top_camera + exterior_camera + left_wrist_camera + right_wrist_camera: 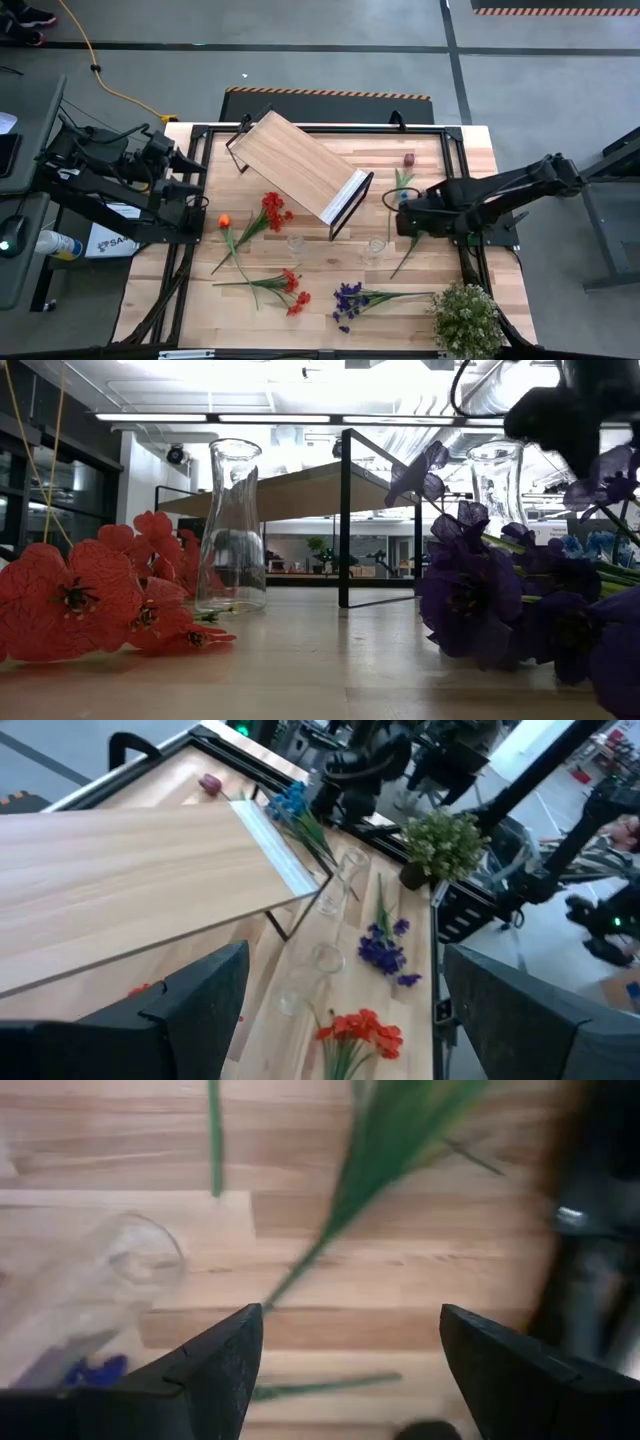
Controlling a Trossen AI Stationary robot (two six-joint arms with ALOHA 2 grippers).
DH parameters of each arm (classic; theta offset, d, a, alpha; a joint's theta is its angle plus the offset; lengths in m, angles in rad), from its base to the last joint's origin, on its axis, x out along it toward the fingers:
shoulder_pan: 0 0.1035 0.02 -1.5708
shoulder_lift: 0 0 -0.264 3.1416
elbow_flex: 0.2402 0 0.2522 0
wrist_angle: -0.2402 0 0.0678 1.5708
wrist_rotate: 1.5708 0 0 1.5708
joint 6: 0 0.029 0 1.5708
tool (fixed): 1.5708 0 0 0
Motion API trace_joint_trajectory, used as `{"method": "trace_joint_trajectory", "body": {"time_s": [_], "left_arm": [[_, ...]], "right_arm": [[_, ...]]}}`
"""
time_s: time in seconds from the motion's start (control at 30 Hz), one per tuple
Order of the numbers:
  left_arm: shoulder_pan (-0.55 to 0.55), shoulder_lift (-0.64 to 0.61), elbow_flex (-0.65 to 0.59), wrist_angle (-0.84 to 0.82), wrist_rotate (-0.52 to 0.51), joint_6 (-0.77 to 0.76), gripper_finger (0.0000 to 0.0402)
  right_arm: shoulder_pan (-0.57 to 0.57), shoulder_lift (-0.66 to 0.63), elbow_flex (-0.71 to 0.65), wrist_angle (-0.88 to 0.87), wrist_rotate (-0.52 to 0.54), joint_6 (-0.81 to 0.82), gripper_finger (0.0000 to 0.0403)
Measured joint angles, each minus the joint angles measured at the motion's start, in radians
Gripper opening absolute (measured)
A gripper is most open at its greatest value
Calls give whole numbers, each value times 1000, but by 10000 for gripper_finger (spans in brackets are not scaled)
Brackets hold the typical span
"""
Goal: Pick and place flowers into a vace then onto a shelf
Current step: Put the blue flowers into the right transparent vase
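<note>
Tabletop (330,290): overhead alone shows orange flower (224,221) beside shelf (296,165).

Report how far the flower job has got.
Done: nothing. Both glass vases stand empty, and the shelf is bare. In hand: the right gripper, open, hovers over a green stem beside one vase. The left gripper waits open at the table's edge. Left: every flower, including the red and purple ones.

Grey concrete floor (330,60) with dark seam lines, a yellow cable (110,85) trailing across it, a hazard-striped mat (325,95) at the tabletop's far edge, long ceiling strip lights (240,417) overhead.
</note>
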Motion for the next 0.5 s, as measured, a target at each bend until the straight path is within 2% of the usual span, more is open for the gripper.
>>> {"method": "trace_joint_trajectory", "body": {"time_s": [0.2,0.5], "left_arm": [[0,0,0,0,-5,0,367],[0,0,0,0,-19,-3,367]], "right_arm": [[0,0,-141,169,-22,43,293],[-4,0,-216,206,15,87,293]]}}
